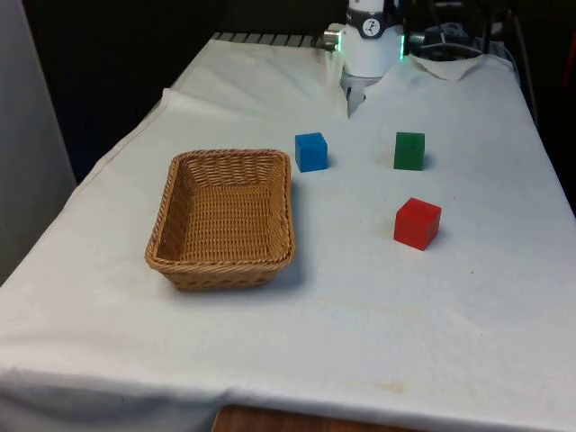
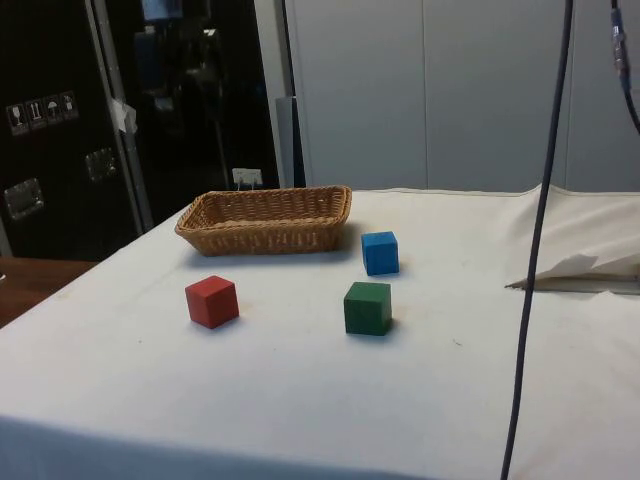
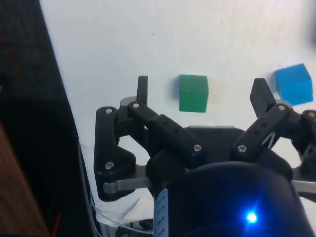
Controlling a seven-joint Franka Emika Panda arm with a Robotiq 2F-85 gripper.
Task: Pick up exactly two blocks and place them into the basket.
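Three blocks rest on the white cloth. The blue block (image 1: 311,151) (image 2: 380,252) (image 3: 294,84) lies nearest the wicker basket (image 1: 225,219) (image 2: 267,219). Toward the front view's right of it is the green block (image 1: 409,150) (image 2: 368,307) (image 3: 193,93). The red block (image 1: 418,223) (image 2: 212,301) sits nearer the front edge. Nothing is inside the basket. My gripper (image 3: 202,91) hangs open high above the table, holding nothing; in the wrist view the green block shows between its fingertips, far below.
The robot's base (image 1: 369,49) stands at the table's far end. A fold of loose cloth (image 2: 585,270) lies near it. A dark cable (image 2: 540,230) hangs across the side view. Dark cabinets (image 2: 100,110) stand beyond the basket.
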